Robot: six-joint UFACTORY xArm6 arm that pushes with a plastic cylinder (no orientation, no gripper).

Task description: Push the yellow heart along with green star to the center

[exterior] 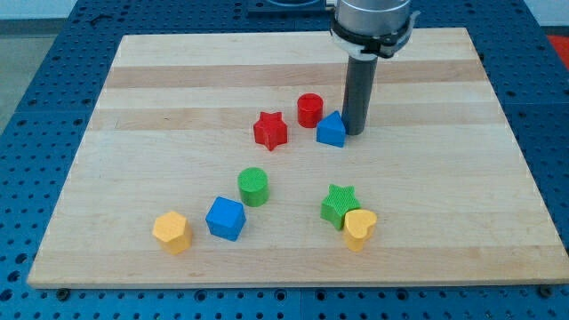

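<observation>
The yellow heart lies near the view's bottom, right of centre. The green star touches it on its upper left. My tip stands well above them toward the view's top, right beside the blue triangular block, touching or nearly touching its right side. The rod is upright.
A red cylinder and a red star lie left of the tip. A green cylinder, a blue cube and a yellow hexagon block lie at the lower left. The wooden board sits on a blue perforated table.
</observation>
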